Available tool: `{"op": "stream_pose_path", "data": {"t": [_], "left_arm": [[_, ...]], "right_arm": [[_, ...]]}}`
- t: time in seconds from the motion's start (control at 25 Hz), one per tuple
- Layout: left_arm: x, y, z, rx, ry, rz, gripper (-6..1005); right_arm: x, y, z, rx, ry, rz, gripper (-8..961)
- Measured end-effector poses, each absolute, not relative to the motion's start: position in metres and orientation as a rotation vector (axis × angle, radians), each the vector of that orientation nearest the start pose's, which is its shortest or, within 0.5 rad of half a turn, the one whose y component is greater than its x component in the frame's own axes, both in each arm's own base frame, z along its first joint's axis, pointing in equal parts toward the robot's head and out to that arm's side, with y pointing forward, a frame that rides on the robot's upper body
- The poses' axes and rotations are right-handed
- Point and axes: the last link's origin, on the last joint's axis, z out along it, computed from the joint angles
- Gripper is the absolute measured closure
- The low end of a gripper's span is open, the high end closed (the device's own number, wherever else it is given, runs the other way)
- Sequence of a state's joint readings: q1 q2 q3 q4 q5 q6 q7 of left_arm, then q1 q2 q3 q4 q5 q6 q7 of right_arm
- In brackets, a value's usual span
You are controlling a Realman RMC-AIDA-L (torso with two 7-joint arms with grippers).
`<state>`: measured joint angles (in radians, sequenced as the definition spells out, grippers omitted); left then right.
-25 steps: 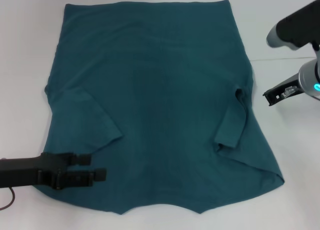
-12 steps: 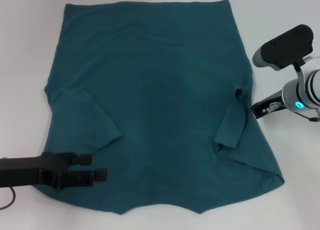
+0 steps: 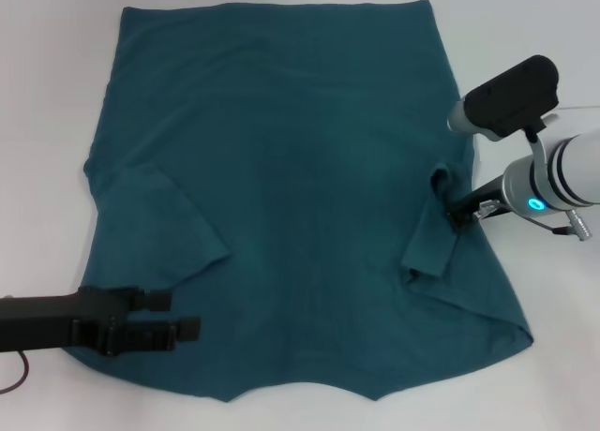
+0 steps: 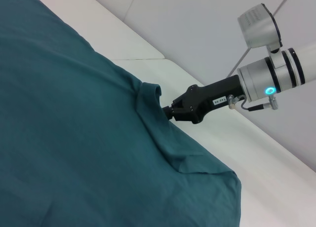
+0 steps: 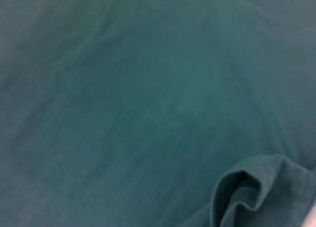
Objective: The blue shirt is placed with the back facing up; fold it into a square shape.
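Note:
The blue shirt (image 3: 300, 169) lies flat on the white table with its plain side up and both short sleeves folded inward. My left gripper (image 3: 178, 314) hovers open over the shirt's near left corner, holding nothing. My right gripper (image 3: 457, 213) has its tip at the shirt's right edge, where the folded sleeve bunches up. In the left wrist view the right gripper (image 4: 170, 111) touches that raised fold of the shirt (image 4: 74, 138). The right wrist view is filled by the shirt (image 5: 148, 113), with a curled hem at one corner.
The white table (image 3: 47, 94) shows bare strips to the left and right of the shirt. A thin dark cable (image 3: 14, 379) lies by the left arm at the near left edge.
My right arm has swung in from the table's right side to the shirt's right sleeve edge. The left arm has not moved, but the shirt's right sleeve fold has shifted slightly left.

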<state>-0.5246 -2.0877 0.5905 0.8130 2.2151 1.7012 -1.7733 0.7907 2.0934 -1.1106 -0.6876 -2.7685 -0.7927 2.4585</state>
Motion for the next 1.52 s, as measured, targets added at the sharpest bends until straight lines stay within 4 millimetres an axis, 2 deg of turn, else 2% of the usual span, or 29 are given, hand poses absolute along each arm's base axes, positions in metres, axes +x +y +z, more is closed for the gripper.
{"op": "stream_pose_path", "data": {"t": [0.28, 0.76, 0.96, 1.2, 1.44, 1.52], "left_arm": [[-0.269, 0.318, 0.021, -2.739, -1.089, -0.578, 139], [-0.271, 0.317, 0.021, -2.736, -1.094, -0.581, 140], [-0.272, 0.314, 0.022, -2.731, -1.103, -0.584, 140], [-0.274, 0.313, 0.021, -2.725, -1.11, -0.584, 139], [-0.273, 0.315, 0.021, -2.729, -1.101, -0.58, 140], [-0.272, 0.316, 0.021, -2.731, -1.099, -0.578, 140]], "right_arm": [[0.24, 0.442, -0.029, -2.255, 0.935, -0.198, 938], [0.216, 0.457, -0.032, -2.267, 0.877, -0.107, 908], [0.209, 0.45, -0.021, -2.308, 0.904, -0.162, 896], [0.224, 0.44, 0.001, -2.197, 0.976, -0.254, 881], [0.236, 0.433, 0.005, -2.166, 1.025, -0.264, 660], [0.239, 0.431, 0.002, -2.17, 1.042, -0.263, 424]]}}
